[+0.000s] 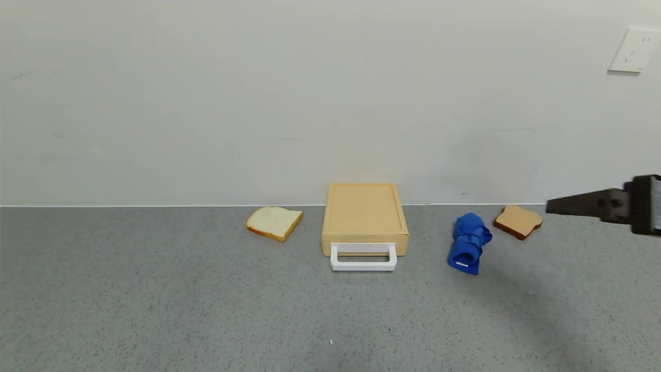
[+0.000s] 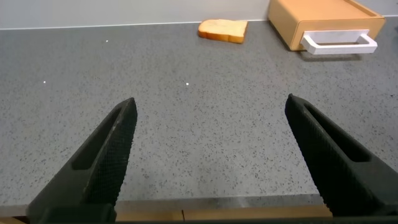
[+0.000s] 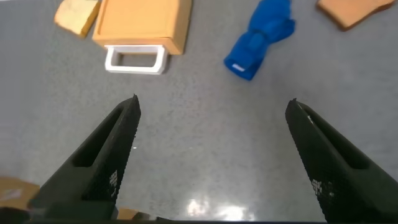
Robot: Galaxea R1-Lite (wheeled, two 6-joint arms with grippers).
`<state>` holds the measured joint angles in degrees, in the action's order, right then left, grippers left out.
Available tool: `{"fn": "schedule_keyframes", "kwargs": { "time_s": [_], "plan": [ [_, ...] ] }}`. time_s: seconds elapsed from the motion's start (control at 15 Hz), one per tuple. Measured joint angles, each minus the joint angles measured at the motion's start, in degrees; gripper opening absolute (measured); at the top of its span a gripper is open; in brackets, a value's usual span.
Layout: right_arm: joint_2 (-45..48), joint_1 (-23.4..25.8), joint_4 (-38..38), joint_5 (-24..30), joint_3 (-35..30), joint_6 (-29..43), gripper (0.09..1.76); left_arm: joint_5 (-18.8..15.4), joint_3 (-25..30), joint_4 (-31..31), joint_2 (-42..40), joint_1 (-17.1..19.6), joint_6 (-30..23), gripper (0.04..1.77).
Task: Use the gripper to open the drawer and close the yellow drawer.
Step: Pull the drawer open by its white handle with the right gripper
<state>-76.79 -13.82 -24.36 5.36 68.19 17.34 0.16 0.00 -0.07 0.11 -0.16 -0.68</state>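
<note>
Bread, a blue cloth and the yellow drawer (image 1: 364, 214) sit in a row at the middle of the head view, near the back edge of the grey tabletop (image 1: 155, 299) where it meets the wall. The drawer is pushed in, its white handle (image 1: 363, 257) sticking out toward me. A pale bread slice (image 1: 274, 222) lies just left of it, the rolled blue cloth (image 1: 469, 243) to its right, and a browner slice (image 1: 518, 221) beyond that.

My right claw (image 3: 211, 155) hangs above the tabletop at the right edge of the head view (only part of it shows there); its fingers are spread wide with nothing between them, the drawer and cloth lying past them. My left claw (image 2: 208, 152) is likewise spread wide and empty, well above bare tabletop, with the drawer at the upper right of its view.
</note>
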Motion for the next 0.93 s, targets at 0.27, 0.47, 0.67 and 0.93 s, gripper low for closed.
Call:
{"fn": "schedule_keyframes", "kwargs": {
  "time_s": [0.27,0.47,0.67,0.93],
  "plan": [
    [-15.02,-7.18,-7.28,-1.04,12.75,6.58,1.71,0.0,0.0,0.0,0.0,0.0,0.02,1.72],
    [-24.75,-12.36,-12.58,-3.52,20.75,10.58,1.71,0.0,0.0,0.0,0.0,0.0,0.02,1.72],
    [-33.57,-16.35,-19.58,-4.6,29.27,14.82,1.71,0.0,0.0,0.0,0.0,0.0,0.0,1.72],
    [-43.97,-18.59,-26.83,-4.88,40.22,21.03,1.71,0.0,0.0,0.0,0.0,0.0,0.0,1.72]
  ]
}}
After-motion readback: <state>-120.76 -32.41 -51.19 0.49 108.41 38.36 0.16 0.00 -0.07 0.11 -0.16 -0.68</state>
